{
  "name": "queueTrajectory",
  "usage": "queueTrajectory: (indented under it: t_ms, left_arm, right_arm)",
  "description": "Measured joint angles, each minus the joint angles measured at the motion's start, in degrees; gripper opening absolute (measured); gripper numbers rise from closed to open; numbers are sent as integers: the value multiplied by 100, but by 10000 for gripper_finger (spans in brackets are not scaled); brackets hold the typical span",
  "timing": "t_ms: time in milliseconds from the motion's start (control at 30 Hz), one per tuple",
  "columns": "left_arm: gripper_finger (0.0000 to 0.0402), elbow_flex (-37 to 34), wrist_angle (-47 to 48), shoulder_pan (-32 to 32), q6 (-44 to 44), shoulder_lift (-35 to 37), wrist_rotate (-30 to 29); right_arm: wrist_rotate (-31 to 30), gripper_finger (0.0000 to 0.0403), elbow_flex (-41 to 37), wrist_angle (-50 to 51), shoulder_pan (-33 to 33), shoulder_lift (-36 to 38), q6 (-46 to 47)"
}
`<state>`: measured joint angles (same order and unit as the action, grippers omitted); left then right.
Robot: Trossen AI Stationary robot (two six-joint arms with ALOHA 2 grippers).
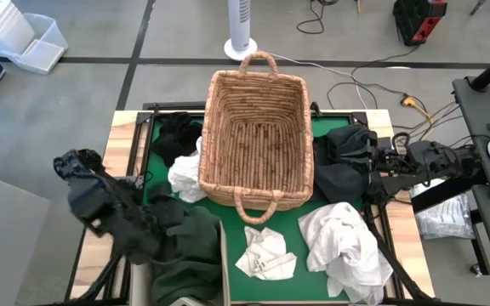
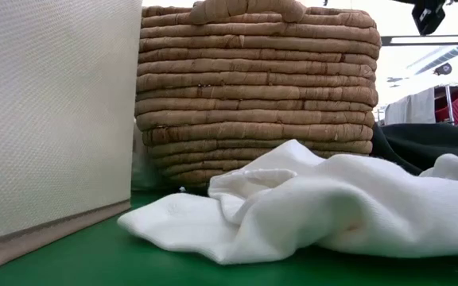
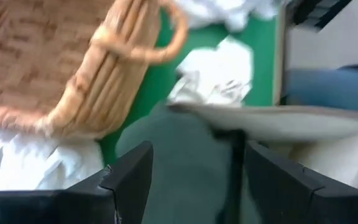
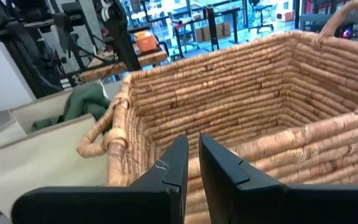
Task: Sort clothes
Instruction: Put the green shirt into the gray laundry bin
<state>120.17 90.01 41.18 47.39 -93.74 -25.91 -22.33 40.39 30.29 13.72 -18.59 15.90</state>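
Observation:
Clothes lie around the wicker basket on the green mat. White pieces lie left of it, in front and at the front right. Black ones lie at the far left and right. A dark green garment fills the beige bin. My left gripper is open above that garment, nothing between its fingers. My right gripper is shut and empty, right of the basket, pointing level over its rim.
The beige bin's wall stands close against the basket's near left corner. The front white garment spreads across the mat before the basket. Wooden table edges frame the mat; a fan base stands on the floor beyond.

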Motion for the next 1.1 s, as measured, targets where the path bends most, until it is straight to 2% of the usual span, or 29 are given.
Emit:
queueTrajectory:
  t_ms: [100, 400, 667, 833, 1100]
  left_arm:
    - [231, -624, 1, -179, 140, 161, 188]
    - [231, -2442, -103, -505, 674, 1060, 253]
    - [231, -3947, -1958, -622, 145, 2028, 200]
    - [231, -4657, -2386, -655, 130, 2352, 121]
    - [227, -5268, -2914, -657, -34, 2494, 101]
  right_arm:
    - [0, 31, -76, 2, 1, 1, -2]
    - [0, 31, -97, -9, 2, 0, 17]
    - [0, 31, -97, -9, 2, 0, 20]
    - [0, 31, -97, -7, 1, 0, 10]
    - [0, 31, -97, -8, 2, 1, 8]
